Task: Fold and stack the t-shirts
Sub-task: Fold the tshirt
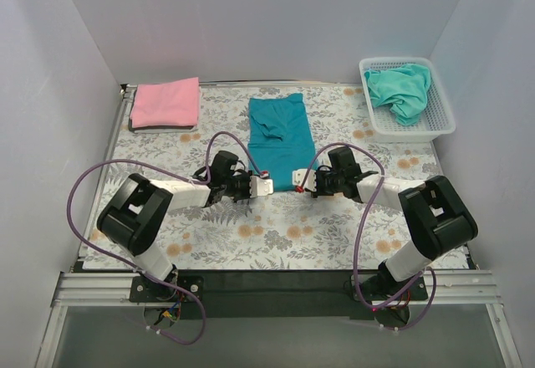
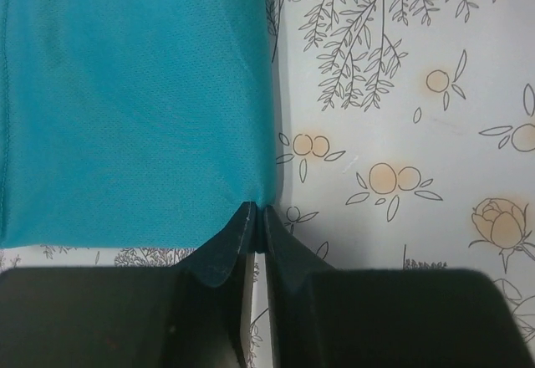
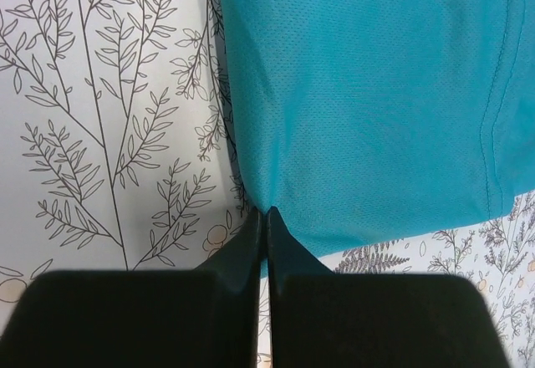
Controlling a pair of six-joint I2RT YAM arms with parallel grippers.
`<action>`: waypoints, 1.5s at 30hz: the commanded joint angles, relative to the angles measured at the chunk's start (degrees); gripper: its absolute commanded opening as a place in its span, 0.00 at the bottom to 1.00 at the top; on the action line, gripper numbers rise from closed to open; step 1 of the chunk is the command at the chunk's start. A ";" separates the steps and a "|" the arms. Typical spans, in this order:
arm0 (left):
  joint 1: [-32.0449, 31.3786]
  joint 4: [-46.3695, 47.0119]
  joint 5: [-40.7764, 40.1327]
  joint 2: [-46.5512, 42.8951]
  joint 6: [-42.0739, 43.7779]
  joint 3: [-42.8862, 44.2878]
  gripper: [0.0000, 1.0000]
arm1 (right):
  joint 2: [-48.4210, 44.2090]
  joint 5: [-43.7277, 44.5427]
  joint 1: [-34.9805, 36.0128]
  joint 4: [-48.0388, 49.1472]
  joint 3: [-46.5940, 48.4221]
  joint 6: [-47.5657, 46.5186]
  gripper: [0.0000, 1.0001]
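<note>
Pinching teal shirt (image 1: 282, 134) hem: left gripper (image 2: 257, 216) still closing, right gripper (image 3: 266, 214) clamped | pink shirt (image 1: 165, 103) folded | aqua shirt (image 1: 403, 90) crumpled in basket (image 1: 414, 136)

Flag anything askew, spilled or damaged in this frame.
Nothing spilled or damaged. The teal t-shirt is rumpled at its far end, and the aqua t-shirt lies crumpled in the white mesh basket.
</note>
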 commanded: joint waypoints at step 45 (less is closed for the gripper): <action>-6.58 -55.86 21.30 -41.83 -8.01 3.43 0.00 | -39.35 -9.25 21.14 -37.05 3.53 14.79 0.01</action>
